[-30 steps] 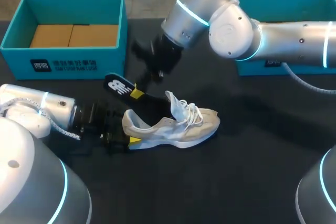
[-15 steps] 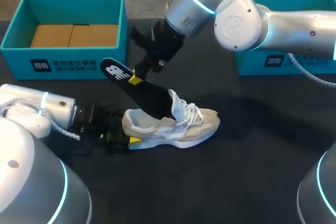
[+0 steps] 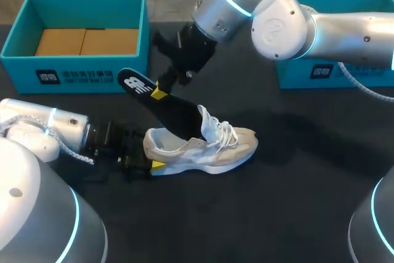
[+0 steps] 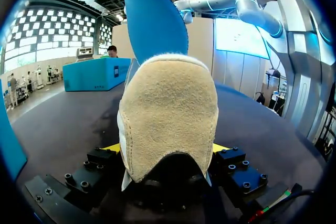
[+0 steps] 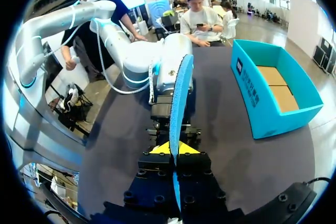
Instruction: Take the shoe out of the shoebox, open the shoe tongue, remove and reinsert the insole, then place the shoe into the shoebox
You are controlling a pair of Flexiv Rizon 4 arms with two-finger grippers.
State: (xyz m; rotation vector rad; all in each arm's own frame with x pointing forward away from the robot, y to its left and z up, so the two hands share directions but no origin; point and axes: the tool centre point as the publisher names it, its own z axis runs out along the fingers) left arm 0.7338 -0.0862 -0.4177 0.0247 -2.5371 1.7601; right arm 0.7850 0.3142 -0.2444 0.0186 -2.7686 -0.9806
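**Right jaws:** closed edge-on upon the insole (image 5: 178, 93) near its heel end, with one yellow tip pressed to each face.

**Left jaws:** closed across the heel of the shoe (image 4: 168, 124), a tip at either side, steadying it upright on the bench (image 3: 295, 201).

**Insole:** it slants down from the right jaws to the shoe's collar. Its forefoot passes behind the raised tongue (image 3: 206, 122), where its end is hidden, so how deep it sits cannot be told.

**Change:** a second ago the insole lay lower and flatter behind the shoe. The right arm has since raised the insole's heel end to a steep slant. Over the last half second neither arm nor the shoe has shifted.

**Meaning:** the insole step is mid-course, with the insole partly inside the shoe. The pause probably marks a change of direction, though these views do not settle whether the insole is coming out or going in.

**Shoebox:** the shoebox (image 3: 74, 73) stands well apart beyond the left arm, holding only its cardboard floor. The final placement is not yet begun.
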